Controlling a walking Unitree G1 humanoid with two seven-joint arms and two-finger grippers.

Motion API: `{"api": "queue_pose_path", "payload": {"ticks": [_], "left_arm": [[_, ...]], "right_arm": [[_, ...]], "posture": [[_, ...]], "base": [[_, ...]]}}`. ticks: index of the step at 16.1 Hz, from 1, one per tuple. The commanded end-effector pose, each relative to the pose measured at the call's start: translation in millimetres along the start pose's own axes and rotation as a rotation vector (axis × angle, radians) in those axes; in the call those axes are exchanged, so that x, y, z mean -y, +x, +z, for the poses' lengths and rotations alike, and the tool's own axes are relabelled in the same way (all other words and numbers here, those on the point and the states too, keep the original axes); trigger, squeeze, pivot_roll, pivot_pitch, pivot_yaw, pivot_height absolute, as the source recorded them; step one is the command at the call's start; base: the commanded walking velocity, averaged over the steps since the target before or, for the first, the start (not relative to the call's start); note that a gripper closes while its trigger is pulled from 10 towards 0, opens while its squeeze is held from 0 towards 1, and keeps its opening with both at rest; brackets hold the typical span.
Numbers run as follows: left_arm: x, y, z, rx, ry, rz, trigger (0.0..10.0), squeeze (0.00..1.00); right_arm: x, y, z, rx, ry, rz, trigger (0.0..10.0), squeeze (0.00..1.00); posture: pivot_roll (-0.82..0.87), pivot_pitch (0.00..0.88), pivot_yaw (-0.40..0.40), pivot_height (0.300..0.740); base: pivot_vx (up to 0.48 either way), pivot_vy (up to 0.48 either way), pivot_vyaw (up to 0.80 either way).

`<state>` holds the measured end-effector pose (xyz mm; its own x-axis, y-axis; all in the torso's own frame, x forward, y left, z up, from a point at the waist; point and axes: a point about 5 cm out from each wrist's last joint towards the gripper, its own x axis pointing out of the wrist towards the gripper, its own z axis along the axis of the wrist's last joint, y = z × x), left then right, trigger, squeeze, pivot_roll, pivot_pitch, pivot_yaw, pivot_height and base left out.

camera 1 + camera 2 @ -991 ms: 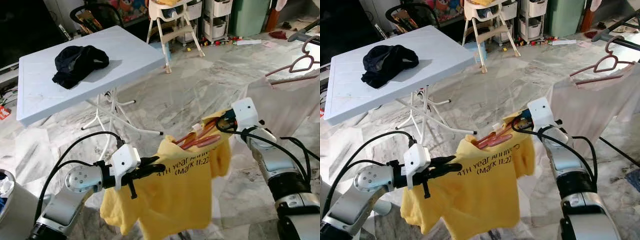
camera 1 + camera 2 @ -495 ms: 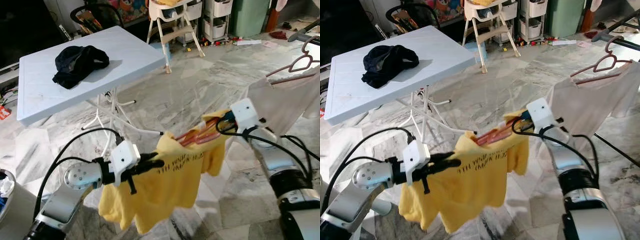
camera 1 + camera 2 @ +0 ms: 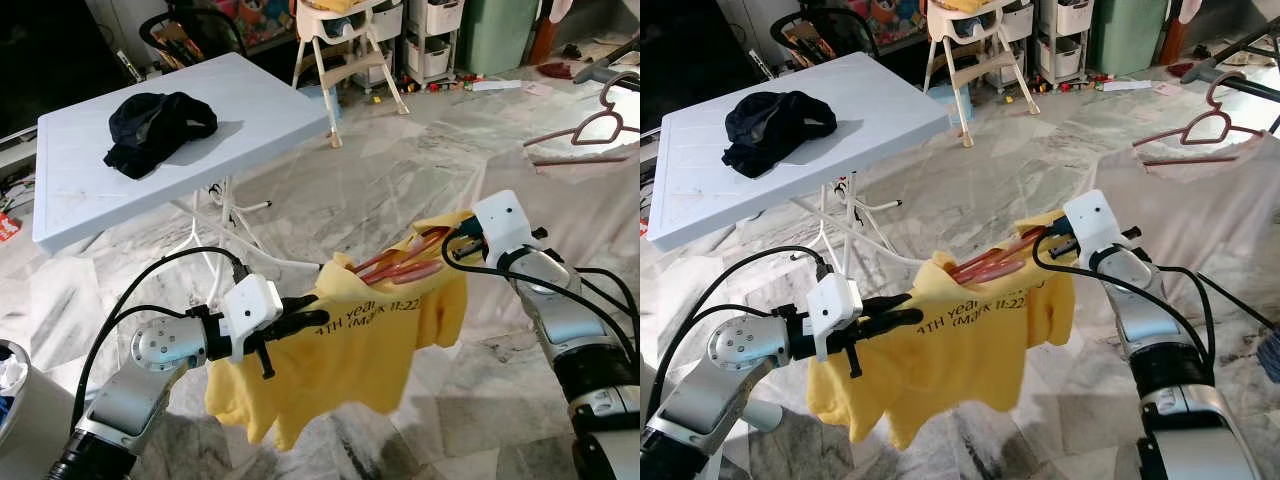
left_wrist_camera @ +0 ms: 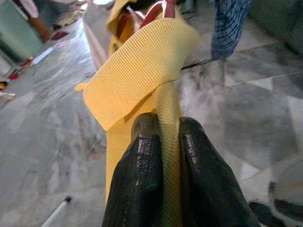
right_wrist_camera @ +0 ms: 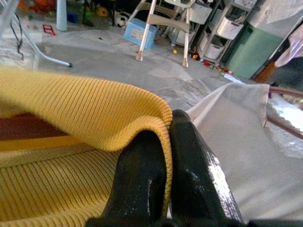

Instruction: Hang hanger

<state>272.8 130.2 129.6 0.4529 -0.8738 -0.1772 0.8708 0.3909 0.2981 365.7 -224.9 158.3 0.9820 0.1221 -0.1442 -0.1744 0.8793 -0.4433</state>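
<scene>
A yellow T-shirt [image 3: 350, 340] with dark lettering hangs in the air between my two arms, over a marble floor. A reddish-brown hanger [image 3: 400, 265] lies inside its neck opening. My left gripper [image 3: 315, 322] is shut on the shirt's left shoulder; the fingers [image 4: 142, 184] pinch a fold of yellow knit [image 4: 142, 75]. My right gripper [image 3: 452, 240] is shut on the right shoulder, its fingers [image 5: 184, 161] clamping the yellow collar edge [image 5: 94, 118]. To the right a white shirt [image 3: 1200, 210] hangs on a pink hanger [image 3: 1205, 130] from a dark rail [image 3: 1245, 85].
A white folding table [image 3: 170, 140] with a dark bundle of clothes [image 3: 155, 122] stands at the back left. Behind it are a high chair [image 3: 345, 50], storage drawers and scattered toys. A bin edge [image 3: 15, 400] sits at the lower left. A checked blue cloth hangs nearby.
Both arms have shifted slightly right with the yellow shirt. The shirt has swung and now hangs flatter, its lettering readable again. The white shirt on the rail has also swayed.
</scene>
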Motion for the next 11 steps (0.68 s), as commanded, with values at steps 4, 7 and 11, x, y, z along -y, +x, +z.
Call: {"api": "queue_pose_path", "payload": {"ticks": [4,7,11], "left_arm": [[-9.3,-8.0,-21,-0.068,-0.026,0.158,0.0,0.00],[-4.5,-0.4,-24,-0.040,-0.062,0.186,0.0,0.00],[10.3,14.5,-20,0.027,-0.103,0.142,0.0,0.00]], "right_arm": [[6.1,-11.4,-3,-0.009,0.065,0.014,0.0,0.00],[-5.1,-16.0,-14,-0.041,0.086,0.029,0.0,0.00],[-9.2,-21.3,-25,-0.081,0.095,0.002,0.0,0.00]], "posture": [[-0.10,0.042,0.159,0.740],[-0.10,0.046,0.159,0.740],[-0.11,0.054,0.157,0.740]], "base": [[0.000,0.000,0.00],[0.000,0.000,0.00],[0.000,0.000,0.00]]}}
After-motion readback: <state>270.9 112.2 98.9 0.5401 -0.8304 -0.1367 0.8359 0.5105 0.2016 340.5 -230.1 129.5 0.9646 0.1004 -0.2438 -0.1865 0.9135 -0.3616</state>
